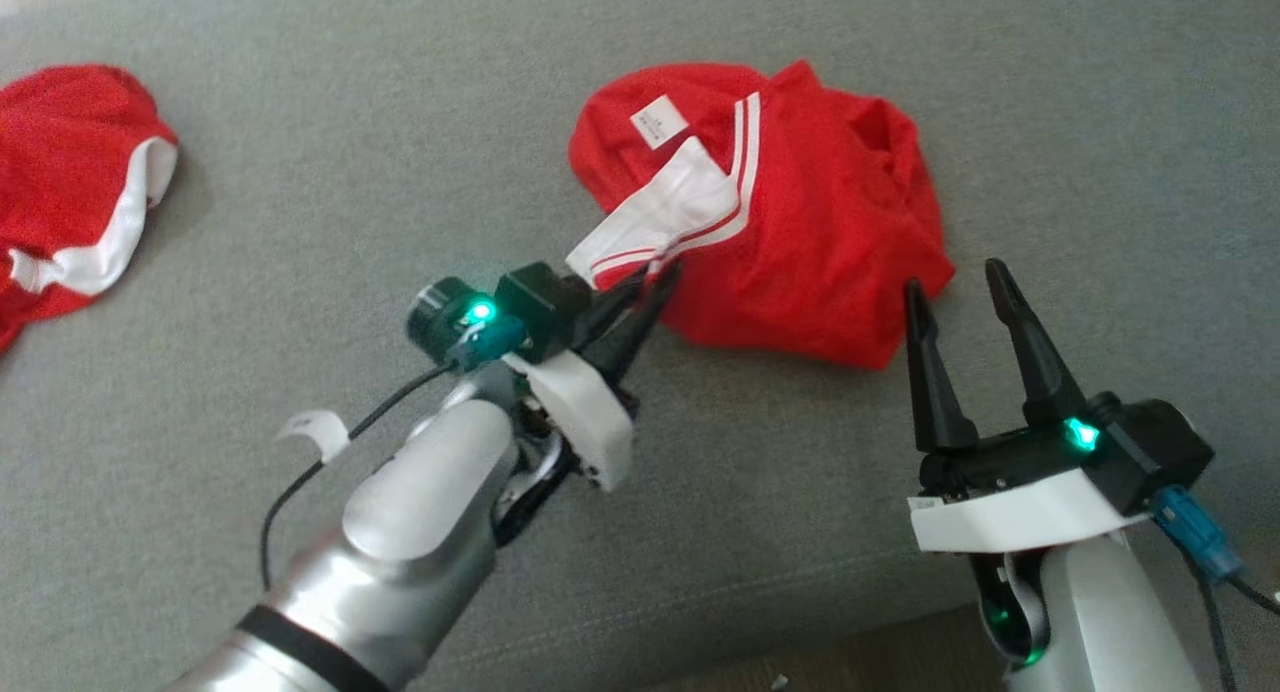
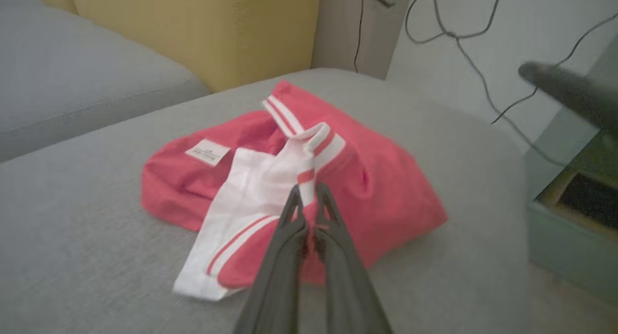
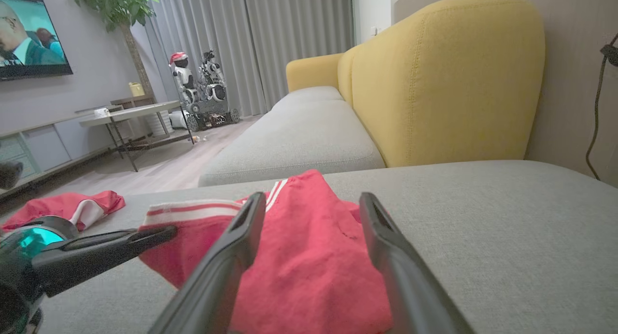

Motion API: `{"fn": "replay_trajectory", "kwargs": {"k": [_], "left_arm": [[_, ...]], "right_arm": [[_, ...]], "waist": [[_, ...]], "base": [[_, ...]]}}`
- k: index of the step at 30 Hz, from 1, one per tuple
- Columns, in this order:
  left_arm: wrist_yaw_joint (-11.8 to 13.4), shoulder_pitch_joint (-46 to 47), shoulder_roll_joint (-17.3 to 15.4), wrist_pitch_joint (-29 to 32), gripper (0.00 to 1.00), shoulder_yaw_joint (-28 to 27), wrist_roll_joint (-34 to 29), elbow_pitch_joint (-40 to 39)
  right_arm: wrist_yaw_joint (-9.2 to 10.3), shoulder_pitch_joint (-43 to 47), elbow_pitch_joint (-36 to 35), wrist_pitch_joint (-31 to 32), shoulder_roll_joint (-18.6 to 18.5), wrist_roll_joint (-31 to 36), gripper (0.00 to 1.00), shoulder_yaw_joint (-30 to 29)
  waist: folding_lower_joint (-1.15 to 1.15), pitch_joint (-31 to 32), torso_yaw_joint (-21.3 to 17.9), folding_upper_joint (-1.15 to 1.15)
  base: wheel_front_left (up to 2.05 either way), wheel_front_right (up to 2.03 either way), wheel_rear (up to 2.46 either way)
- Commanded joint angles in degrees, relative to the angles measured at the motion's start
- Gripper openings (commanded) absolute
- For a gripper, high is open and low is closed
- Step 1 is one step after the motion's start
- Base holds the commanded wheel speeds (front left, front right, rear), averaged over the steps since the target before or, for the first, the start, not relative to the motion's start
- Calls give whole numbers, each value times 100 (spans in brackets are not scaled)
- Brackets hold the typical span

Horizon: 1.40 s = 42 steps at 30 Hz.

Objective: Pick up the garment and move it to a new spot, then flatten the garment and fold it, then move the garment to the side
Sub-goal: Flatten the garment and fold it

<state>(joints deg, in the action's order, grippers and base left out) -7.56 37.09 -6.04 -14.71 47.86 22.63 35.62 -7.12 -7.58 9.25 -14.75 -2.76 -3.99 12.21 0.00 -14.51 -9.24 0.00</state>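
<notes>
The garment (image 1: 800, 212), red with white striped trim and a white label, lies crumpled on the grey cushion (image 1: 350, 172). My left gripper (image 1: 662, 272) is shut on its near white-and-red hem. In the left wrist view the two fingers (image 2: 333, 228) meet at the garment (image 2: 386, 189), with red cloth pinched between them. My right gripper (image 1: 958, 284) stands open just off the garment's near right edge, with nothing between its fingers. In the right wrist view the garment (image 3: 314, 257) lies beyond the open right gripper (image 3: 314, 201), and the left gripper (image 3: 161, 231) reaches in from the left.
A second red-and-white garment (image 1: 70, 172) lies at the cushion's far left. A yellow sofa back (image 3: 444, 78) rises behind the cushion. Cables (image 2: 463, 39) hang on the wall, and a pale green cabinet (image 2: 569, 228) stands off the cushion's end.
</notes>
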Motion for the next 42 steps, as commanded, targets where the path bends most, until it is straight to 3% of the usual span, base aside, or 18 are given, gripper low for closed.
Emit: {"fn": "replay_trajectory", "kwargs": {"k": [1, 6, 9, 12, 16, 22, 27, 31, 38, 42], "left_arm": [[8, 307, -7, -29, 0, -59, 375, -313], [8, 906, 123, 573, 0, 375, 2363, -972], [15, 1558, 168, 1016, 0, -15, 3299, -1269], [362, 2364, 238, 983, 0, -686, 3672, -1284], [735, 3461, 295, 799, 0, -1168, 3874, -1301], [1253, 4303, 312, 204, 0, -1836, 4104, -1072], [1469, 3811, 62, 67, 0, -2348, 4267, -858], [1559, 2454, -589, 45, 0, -2559, 4338, -819], [1494, 733, -1271, -23, 0, -3281, 4167, -793], [1335, -94, -1166, -27, 0, -4085, 3670, -945]], "right_arm": [[-36, -116, -175, -25, -11, -102, 100, 169], [-36, -83, -159, -25, -11, -301, 100, 257], [-36, -106, -208, -25, -11, -480, 100, 340], [-36, -175, -311, -25, -11, -667, 100, 458], [-36, -201, -415, -25, -11, -830, 100, 486], [-36, -104, -406, -25, -11, -839, 100, 307], [-36, -69, -407, -25, -11, -690, 100, 262], [-36, -58, -386, -25, -11, -577, 100, 176], [-36, -104, -353, -25, -11, -501, 100, 215], [-36, -94, -324, -25, -11, -452, 100, 225]], "waist": [[0, 122, -95, 0], [0, 294, -365, 0], [0, 301, -567, 0], [0, 200, -805, 0], [0, 126, -979, 0], [0, 221, -808, 0], [0, 373, -409, 0], [0, 430, -35, 0], [0, 328, 225, 0], [0, 283, 342, 0]], "base": [[0, 0, 0], [0, 0, 0], [0, 0, 0], [0, 0, 0], [0, 0, 0], [0, 0, 0], [0, 0, 0], [0, 0, 0], [0, 0, 0], [0, 0, 0]]}}
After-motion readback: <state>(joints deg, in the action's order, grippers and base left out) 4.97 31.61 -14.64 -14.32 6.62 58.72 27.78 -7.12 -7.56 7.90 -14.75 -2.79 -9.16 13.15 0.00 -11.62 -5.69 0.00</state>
